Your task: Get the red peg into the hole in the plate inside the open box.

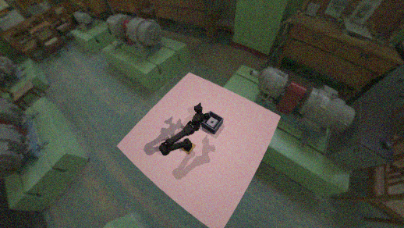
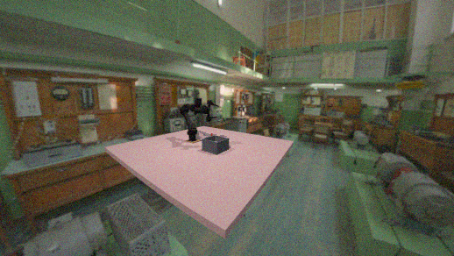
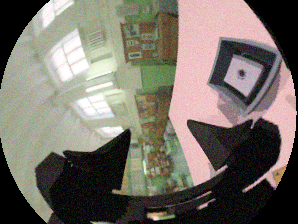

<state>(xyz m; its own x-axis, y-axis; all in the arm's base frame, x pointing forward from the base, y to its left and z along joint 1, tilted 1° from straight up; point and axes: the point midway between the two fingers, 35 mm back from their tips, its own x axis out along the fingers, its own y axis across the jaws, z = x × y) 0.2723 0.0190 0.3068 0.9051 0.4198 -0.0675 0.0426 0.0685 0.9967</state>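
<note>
A square, open-topped box point(image 1: 218, 128) point(image 2: 215, 146) point(image 3: 231, 99) with dark grey, smooth-looking walls stands on a pale pink table point(image 1: 242, 156) point(image 2: 197, 175) point(image 3: 200, 30). The tabletop is a flat, four-sided slab with straight edges and a faintly speckled look. Inside the box lies a light grey square plate point(image 1: 209, 123) point(image 3: 251, 82), with a small, dark, round hole point(image 1: 212, 122) point(image 3: 241, 74) at its middle

The jointed black arm point(image 1: 181, 135) point(image 2: 191, 124) rises from a small tan base point(image 1: 192, 150) point(image 3: 279, 177), bending up and over the pink surface. Its gripper point(image 1: 198, 106) point(image 2: 213, 110) point(image 3: 159, 127) is raised, its two dark, wedge-shaped fingers spread wide with nothing between them. In the wrist view, the background shows through that gap, and the box sits off beyond the finger on the picture's right

The red peg point(image 2: 212, 134) appears only as a tiny red spot just above the box's far rim in the exterior view. It cannot be made out in the other two views; its full shape, its tilt and whether it touches the box are too small to tell

Around the box, pink surface extends to the table's edges, with the most room toward the near corner in the exterior view. The box's rim is uncovered at the top in the wrist view, and the fingers are apart from its walls
</note>
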